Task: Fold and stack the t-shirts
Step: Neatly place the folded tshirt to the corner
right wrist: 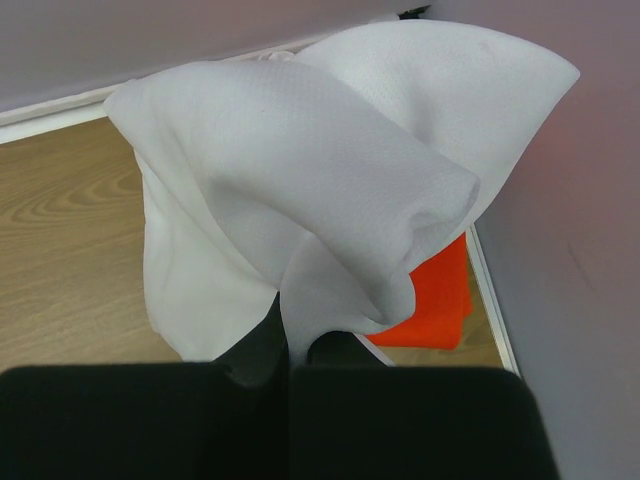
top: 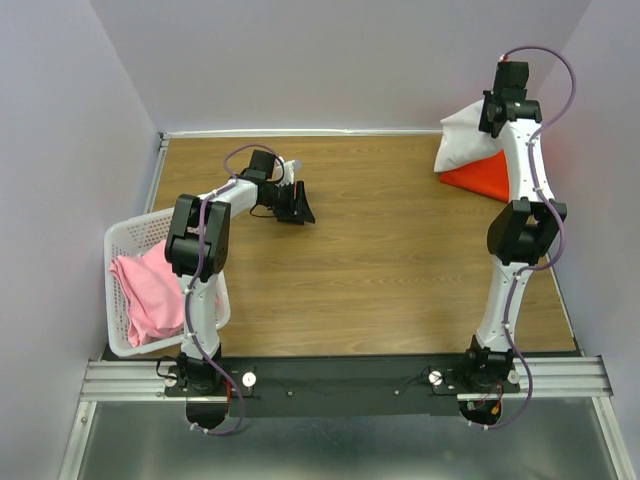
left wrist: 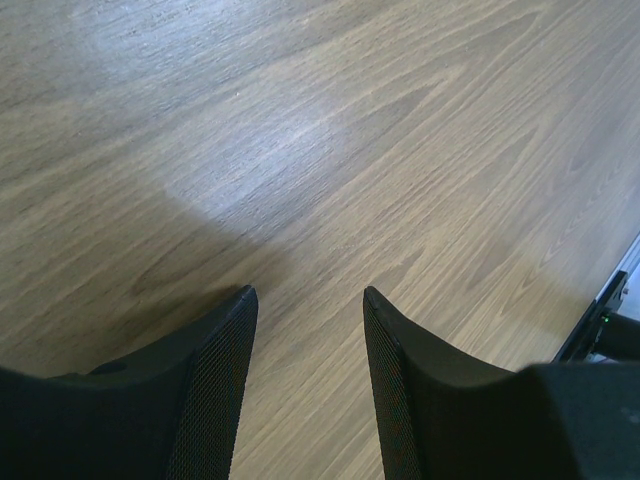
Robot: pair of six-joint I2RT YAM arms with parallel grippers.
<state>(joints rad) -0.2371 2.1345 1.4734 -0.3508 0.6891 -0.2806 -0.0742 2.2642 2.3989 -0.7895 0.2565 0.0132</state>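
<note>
Even, bright light; pale glare on the table (left wrist: 250, 150).

Pale lilac walls (top: 330, 60), wood-grain table (top: 380, 260), white trim along edges

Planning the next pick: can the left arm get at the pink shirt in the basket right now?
Probably yes. The left gripper is open and empty, and the pink shirt lies uncovered in the open-topped basket beside that arm's base. It would have to fold back sharply, though.

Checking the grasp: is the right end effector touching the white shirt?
Touching. The right wrist view shows the white shirt pinched between the fingers of the right end effector.
</note>
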